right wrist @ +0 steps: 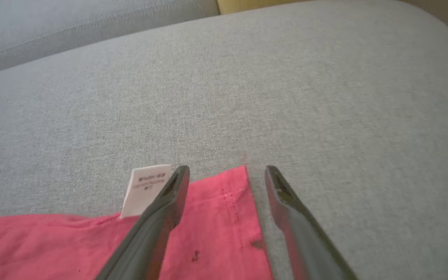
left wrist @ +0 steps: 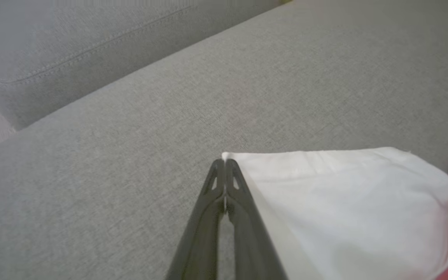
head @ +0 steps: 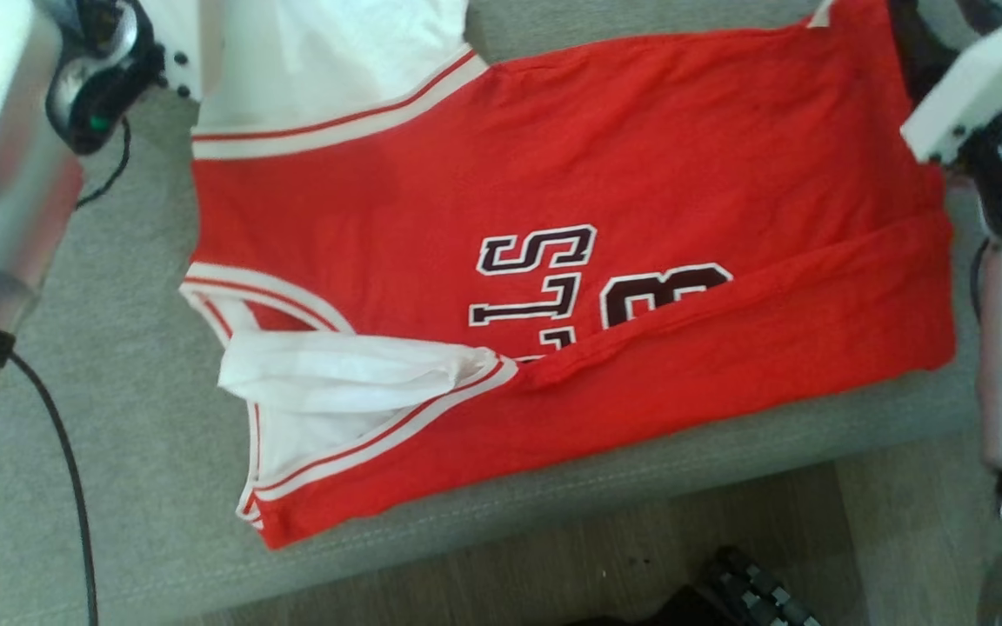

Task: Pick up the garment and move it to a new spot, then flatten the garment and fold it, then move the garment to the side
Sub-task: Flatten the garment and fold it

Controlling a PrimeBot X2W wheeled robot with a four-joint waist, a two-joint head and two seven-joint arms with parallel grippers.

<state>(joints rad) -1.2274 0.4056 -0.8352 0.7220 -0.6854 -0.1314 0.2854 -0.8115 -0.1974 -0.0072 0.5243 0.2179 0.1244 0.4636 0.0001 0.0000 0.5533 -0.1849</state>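
Note:
The garment (head: 605,174) is a red jersey with white sleeves, white-and-red trim and dark lettering. It lies spread on the grey sofa cushion (head: 118,365), its near edge folded over. In the left wrist view my left gripper (left wrist: 224,164) is shut on the corner of a white sleeve (left wrist: 344,202), with a sliver of white cloth showing between the fingers. My right gripper (right wrist: 227,173) stands open over a red hem corner (right wrist: 224,217), one finger on the cloth beside a white label (right wrist: 146,188), the other on bare cushion.
The cushion's front edge (head: 553,513) runs across the lower head view, with wooden floor (head: 553,574) and a black object (head: 753,591) below it. A black cable (head: 66,469) hangs at the left. The sofa backrest (left wrist: 72,46) rises beyond the left gripper.

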